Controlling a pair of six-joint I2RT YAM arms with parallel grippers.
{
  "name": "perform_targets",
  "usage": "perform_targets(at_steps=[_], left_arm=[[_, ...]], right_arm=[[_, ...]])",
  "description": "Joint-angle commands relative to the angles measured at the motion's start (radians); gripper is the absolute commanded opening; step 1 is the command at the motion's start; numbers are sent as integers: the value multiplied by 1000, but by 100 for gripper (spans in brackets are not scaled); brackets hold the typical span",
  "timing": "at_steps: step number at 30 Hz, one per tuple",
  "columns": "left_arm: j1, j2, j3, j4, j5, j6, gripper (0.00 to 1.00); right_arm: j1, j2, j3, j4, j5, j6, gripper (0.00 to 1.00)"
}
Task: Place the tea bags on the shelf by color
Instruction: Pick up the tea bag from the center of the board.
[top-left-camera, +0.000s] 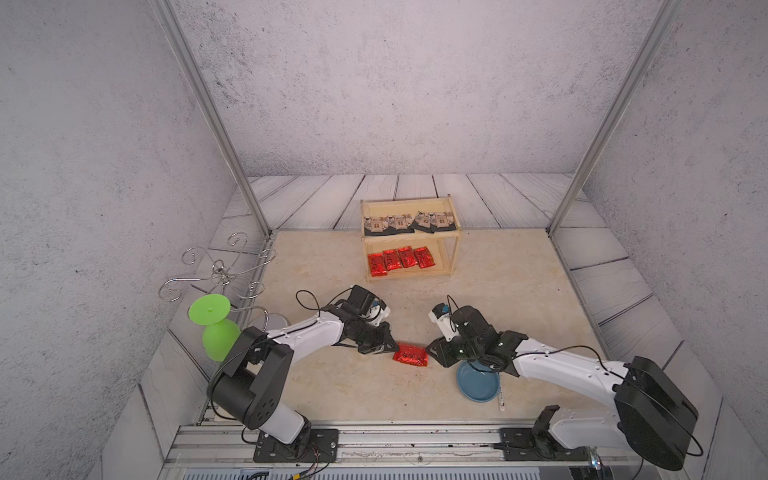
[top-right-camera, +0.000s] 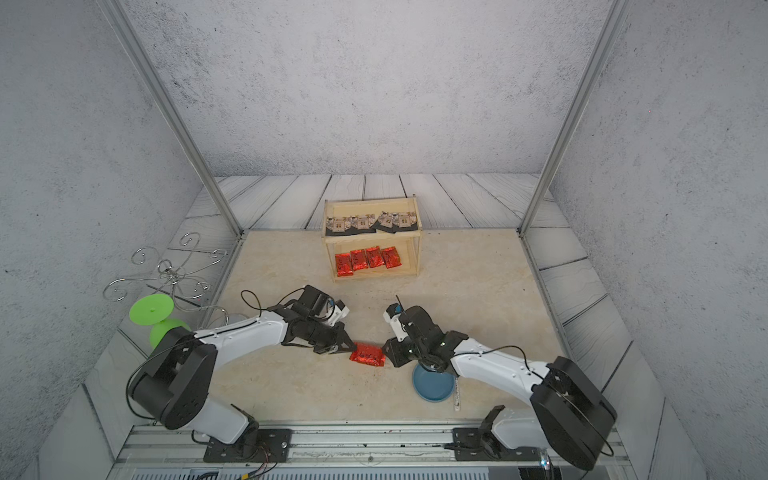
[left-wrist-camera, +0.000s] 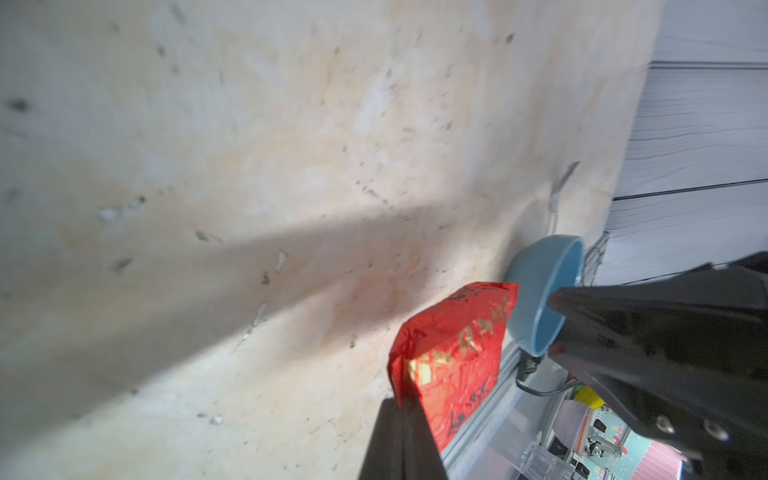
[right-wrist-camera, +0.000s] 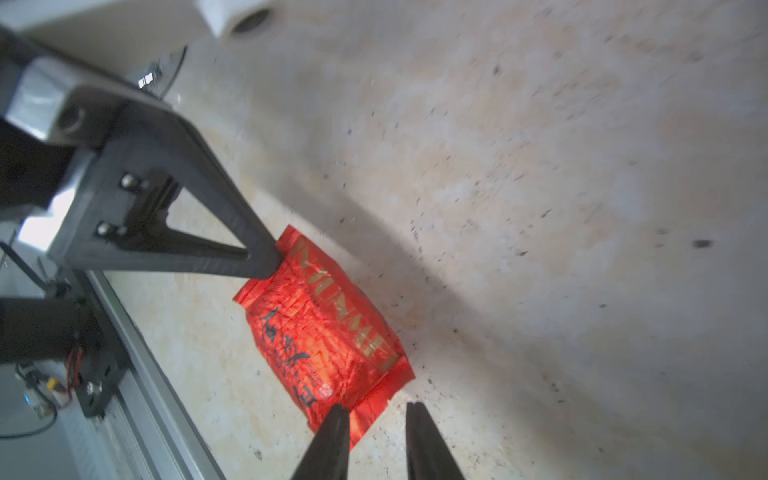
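L gripper (top-left-camera: 394, 347) clamping red tea bag (top-left-camera: 411, 354) end | R gripper (right-wrist-camera: 378, 411) jaws apart at other end | nxt: R closing on bag, L letting go

The beige table (top-left-camera: 332, 386) carries the shelf (top-left-camera: 407, 208), well beyond both jaws, and a blue bowl (top-left-camera: 473, 384) behind the right jaws.
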Motion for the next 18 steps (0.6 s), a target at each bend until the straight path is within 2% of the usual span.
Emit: perform_targets(at_steps=[1, 3, 5, 7, 13, 18], left_arm=[[39, -60, 15, 83, 79, -43, 0], [51, -79, 19, 125, 112, -67, 0], [53, -83, 35, 120, 120, -66, 0], [54, -80, 46, 113, 121, -64, 0], [55, -79, 35, 150, 140, -86, 0], [63, -113, 30, 167, 137, -105, 0]], right_arm=[[-46, -34, 28, -37, -1, 168, 34], [-98, -31, 27, 13, -118, 249, 41], [-152, -23, 18, 103, -264, 319, 44], [-185, -16, 21, 170, -358, 368, 47], [-222, -11, 22, 228, -430, 424, 46], [-232, 35, -10, 356, -496, 500, 36]])
